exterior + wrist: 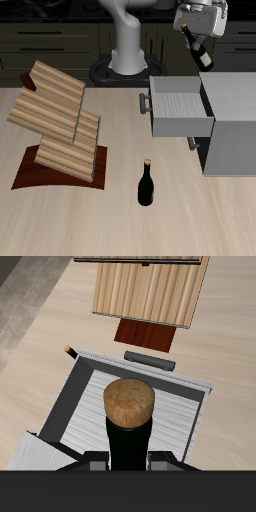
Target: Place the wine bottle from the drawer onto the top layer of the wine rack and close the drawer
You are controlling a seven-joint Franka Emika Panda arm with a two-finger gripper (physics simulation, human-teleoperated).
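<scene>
1. Near-black glass: the wine bottle (198, 47) hangs in the air above the open drawer (180, 104), tilted, with its tan cork end highest.
2. Clamped on the bottle's neck is the tool (190, 28), high over the grey cabinet (232, 125); the wrist view shows the cork close up with the drawer's ridged inside beneath it.
3. Pale wooden tiers of the wine rack (58, 122) stand well apart from the drawer, across the surface (120, 225).
4. A twin bottle (146, 184) stands upright on the surface near its front edge, between rack and cabinet.
5. Judged step: carrying the bottle across to the top layer (55, 84).
6. To do it well, I would keep the bottle high enough to pass clear of the rack's upper edge, then lay it along the slats so it cannot roll.
7. Drawer is not yet closed; its dark handle (143, 102) faces the rack.
</scene>
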